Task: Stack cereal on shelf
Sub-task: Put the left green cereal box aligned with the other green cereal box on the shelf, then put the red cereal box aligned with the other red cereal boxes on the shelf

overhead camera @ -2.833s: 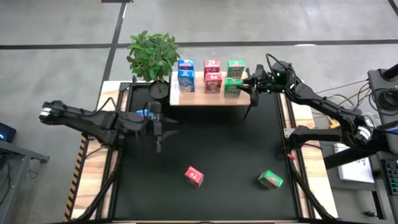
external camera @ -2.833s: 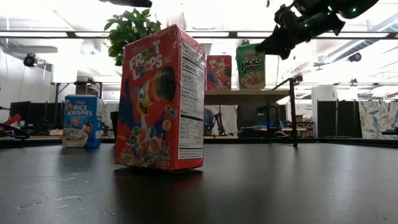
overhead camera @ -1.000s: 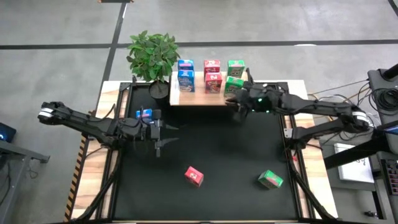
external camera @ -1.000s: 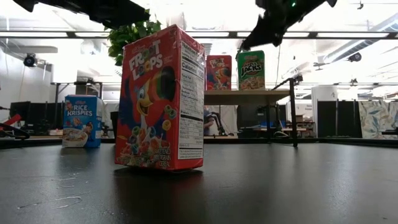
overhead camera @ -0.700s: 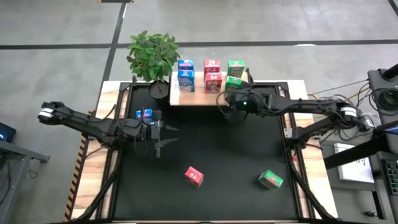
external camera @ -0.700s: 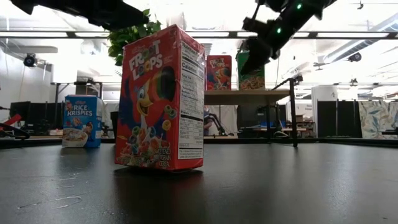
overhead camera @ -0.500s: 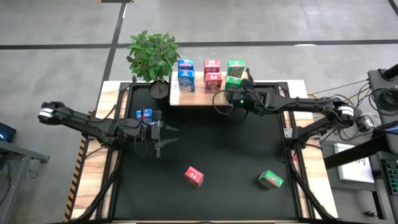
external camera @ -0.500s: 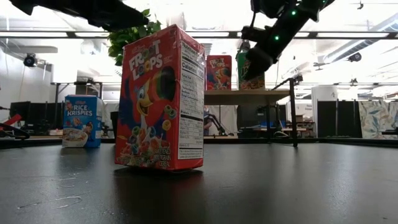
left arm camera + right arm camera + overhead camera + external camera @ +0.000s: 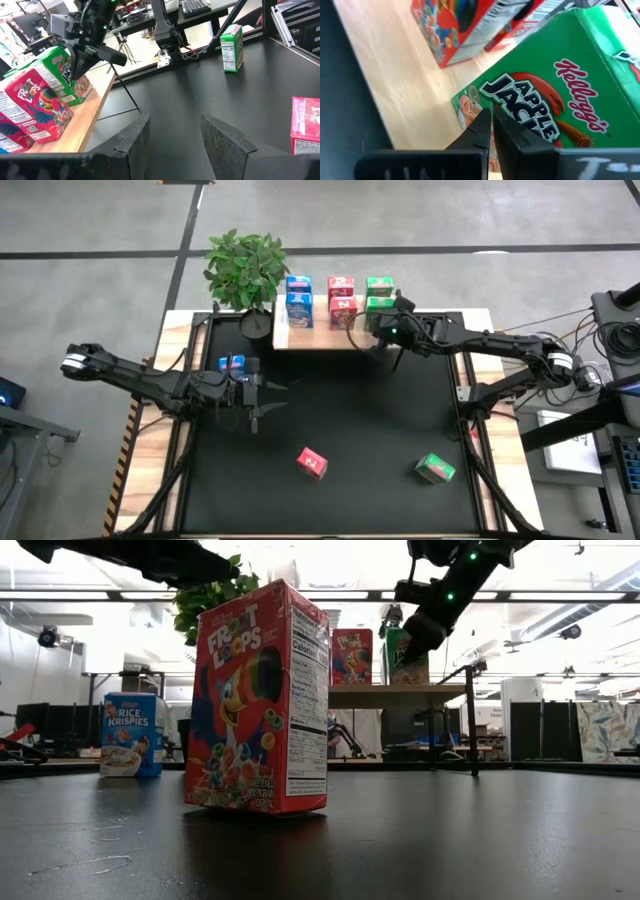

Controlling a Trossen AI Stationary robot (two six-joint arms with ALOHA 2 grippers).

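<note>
— Shelf [image 9: 335,338] first: where is it?
— I see the light-wood stand at the mat's far edge, beside a potted plant [image 9: 245,268]. Blue, red and green cereal cartons stand on it.
— And your arms?
— My right gripper [image 9: 385,332], fingers pressed together and empty, is at the front green carton [image 9: 555,100] on the shelf. My left gripper [image 9: 256,392], fingers apart and empty, hovers over the mat's left side, near a blue carton [image 9: 231,364].
— Loose cartons?
— One red carton [image 9: 312,463] and one green box [image 9: 435,469] on the near mat.
</note>
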